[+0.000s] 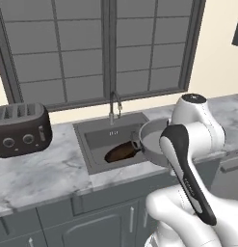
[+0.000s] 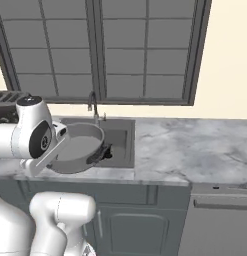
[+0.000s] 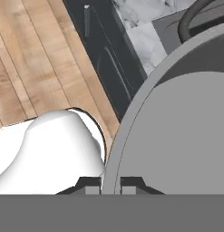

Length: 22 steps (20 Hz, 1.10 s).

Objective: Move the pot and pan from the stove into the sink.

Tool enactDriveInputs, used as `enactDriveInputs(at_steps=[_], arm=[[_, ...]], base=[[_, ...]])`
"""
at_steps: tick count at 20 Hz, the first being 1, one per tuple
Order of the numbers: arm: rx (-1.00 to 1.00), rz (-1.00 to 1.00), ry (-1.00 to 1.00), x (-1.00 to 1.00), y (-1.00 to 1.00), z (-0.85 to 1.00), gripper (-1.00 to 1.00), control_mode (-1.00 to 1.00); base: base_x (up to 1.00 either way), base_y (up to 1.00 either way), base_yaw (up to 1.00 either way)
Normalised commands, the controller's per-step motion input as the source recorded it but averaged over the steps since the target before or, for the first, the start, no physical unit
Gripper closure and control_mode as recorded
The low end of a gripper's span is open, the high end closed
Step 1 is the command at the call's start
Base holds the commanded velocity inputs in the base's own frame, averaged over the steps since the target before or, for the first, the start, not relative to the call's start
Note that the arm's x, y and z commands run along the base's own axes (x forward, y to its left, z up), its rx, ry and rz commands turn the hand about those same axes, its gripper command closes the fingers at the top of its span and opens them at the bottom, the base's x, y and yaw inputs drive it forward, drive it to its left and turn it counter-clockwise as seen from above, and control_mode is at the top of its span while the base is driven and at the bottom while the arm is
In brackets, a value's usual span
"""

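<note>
The white arm fills the near part of both base views, reaching toward the sink (image 1: 99, 132). In the hand view the hand (image 3: 110, 185) is closed on the rim of the pot (image 3: 186, 131), one fingertip (image 3: 91, 185) outside the wall and the other inside, the thin grey rim running up between them. The pot (image 1: 152, 140) hangs tilted in the air over the near right part of the sink, just above the front edge of the grey marble worktop (image 1: 38, 173). From the right base view the pot (image 2: 80, 145) shows its pale inside, held beside the arm's upper joint.

The pan (image 1: 121, 152) lies in the basin, brownish inside up, left of the pot and partly under it. The faucet (image 1: 113, 103) stands at the far edge of the sink, below the window (image 1: 91, 48). A dark toaster (image 1: 19, 130) sits on the worktop well to the left.
</note>
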Motion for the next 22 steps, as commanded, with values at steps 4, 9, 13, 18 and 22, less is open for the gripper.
enactDriveInputs(at_steps=[4,9,13,18,22], arm=[[0.0,0.0,0.0,0.0,0.0,0.0,1.0,1.0],[0.0,0.0,0.0,0.0,0.0,0.0,1.0,-1.0],[0.0,0.03,0.01,0.28,0.0,-0.06,1.0,-1.0],[0.0,0.05,0.14,0.66,0.03,-0.33,1.0,-1.0],[0.0,0.05,0.2,0.83,0.06,-0.42,1.0,-1.0]], base=[[0.83,0.2,0.0],[0.21,0.03,0.0],[0.0,0.0,0.0],[0.0,0.0,0.0],[0.0,0.0,0.0]])
